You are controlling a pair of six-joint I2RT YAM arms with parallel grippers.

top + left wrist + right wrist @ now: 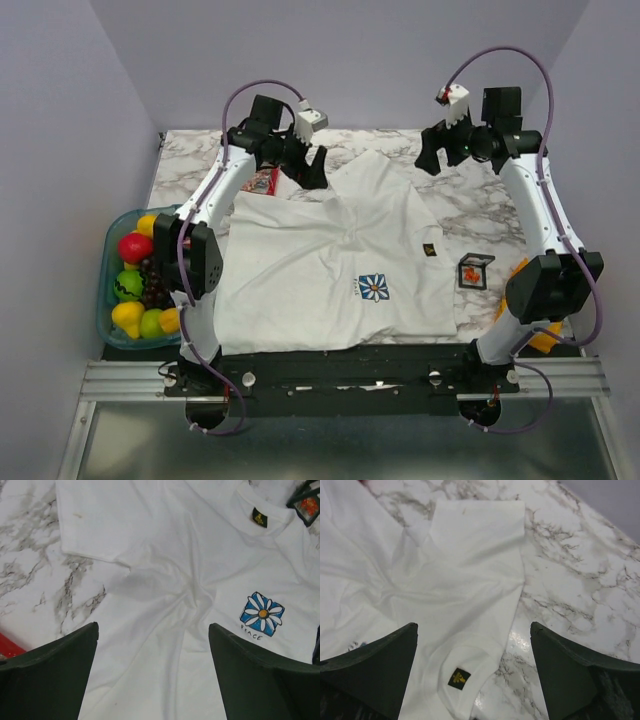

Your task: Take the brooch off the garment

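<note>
Top external view is showing the garment (pixel 320 270) lying flat on the marble table (pixel 480 215). The brooch (pixel 472 271) is sitting off the cloth at the shirt's 3 o'clock side, inside a small dark frame (pixel 478 258) just beside the collar. At the shirt's 11 o'clock edge the left gripper (pixel 305 170) is hovering, and the right gripper (pixel 438 158) is hovering at 1 o'clock. Both are spreading their fingers wide and gripping nothing.

As I judge it, the danger is a careless sweep: a descending finger catching loose folds would be dragging the shirt against the frame and tipping the tiny pin out.

Under the daisy print (pixel 262 613) the word "PEACE" is showing clearly. The dark patch (pixel 259 517) is carrying a yellow mark too small to read.
</note>
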